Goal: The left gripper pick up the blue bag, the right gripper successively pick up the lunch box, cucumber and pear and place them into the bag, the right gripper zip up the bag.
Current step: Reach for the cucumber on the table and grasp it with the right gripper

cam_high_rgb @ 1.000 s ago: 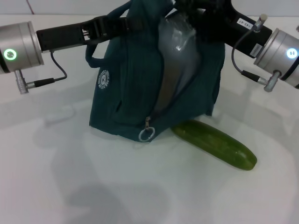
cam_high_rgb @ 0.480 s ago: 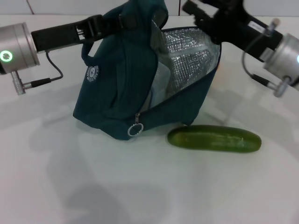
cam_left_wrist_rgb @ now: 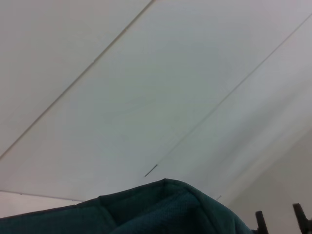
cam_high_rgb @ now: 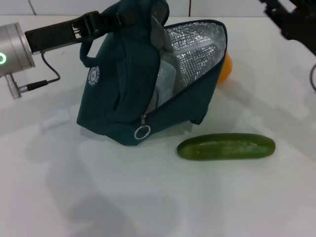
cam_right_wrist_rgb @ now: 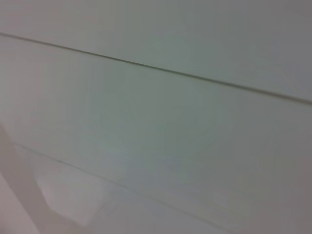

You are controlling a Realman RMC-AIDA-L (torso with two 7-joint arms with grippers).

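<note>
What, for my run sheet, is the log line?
left gripper holds blue bag; lunch box inside; cucumber, pear outside; right gripper aside

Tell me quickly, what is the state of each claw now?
Left claw: closed on the blue bag, holding its top up.
Right claw: at the far right edge of the head view; partly open; whether it is still moving cannot be told.

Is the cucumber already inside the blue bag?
No, the cucumber lies on the table, in front of the open blue bag.
</note>
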